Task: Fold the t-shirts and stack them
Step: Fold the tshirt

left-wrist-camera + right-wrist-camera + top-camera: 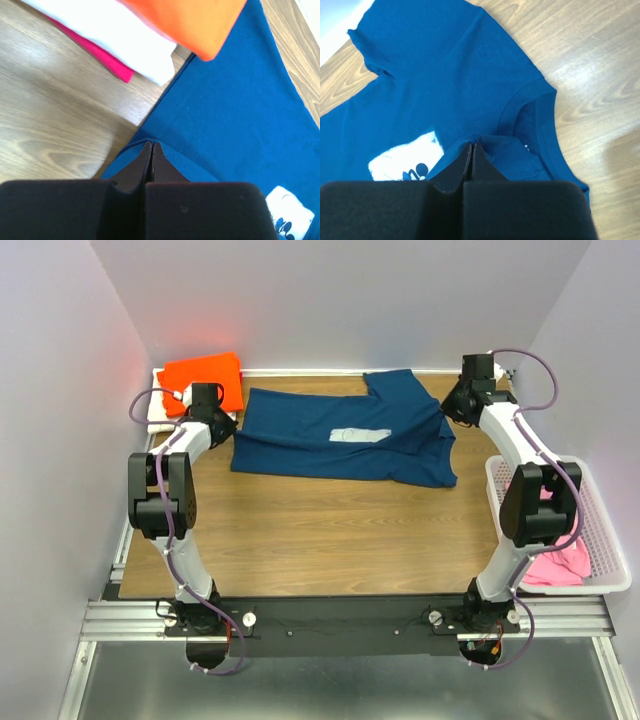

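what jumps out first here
The navy blue t-shirt lies spread at the far side of the table, the left gripper and right gripper each shut on an edge. A folded orange t-shirt sits at the far left corner, a pink garment in the white basket at right.

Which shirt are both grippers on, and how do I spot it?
Look at the far half of the wooden table. The navy t-shirt lies spread there. Unlike the folded orange t-shirt beside it, it is dark blue with a white print.
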